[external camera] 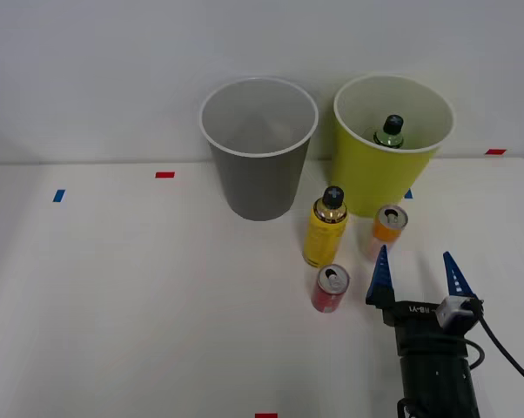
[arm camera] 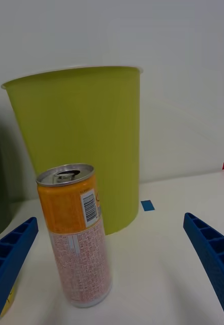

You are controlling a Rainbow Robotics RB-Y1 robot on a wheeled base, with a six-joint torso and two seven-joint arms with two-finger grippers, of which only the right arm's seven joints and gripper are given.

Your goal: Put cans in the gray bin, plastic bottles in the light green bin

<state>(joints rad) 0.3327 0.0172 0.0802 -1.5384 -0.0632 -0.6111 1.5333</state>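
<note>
Blue ribbed fingers [arm camera: 10,254] of the right gripper [external camera: 417,270] are standing spread wide, seemingly lining up on the orange can [external camera: 388,228] just before the light green bin [external camera: 391,178], needing to advance and close.

A plain white wall [external camera: 97,70] rises behind a smooth white tabletop [external camera: 131,296], meeting it in a straight horizontal line. Small flat tape marks sit on the table: 1 blue rectangle [external camera: 58,195] near the left edge, 1 red rectangle [external camera: 164,174] close to the wall, another red one [external camera: 495,151] far right, and 1 red strip [external camera: 265,415] at the front edge. Lighting is soft and even, with faint shadows.
</note>
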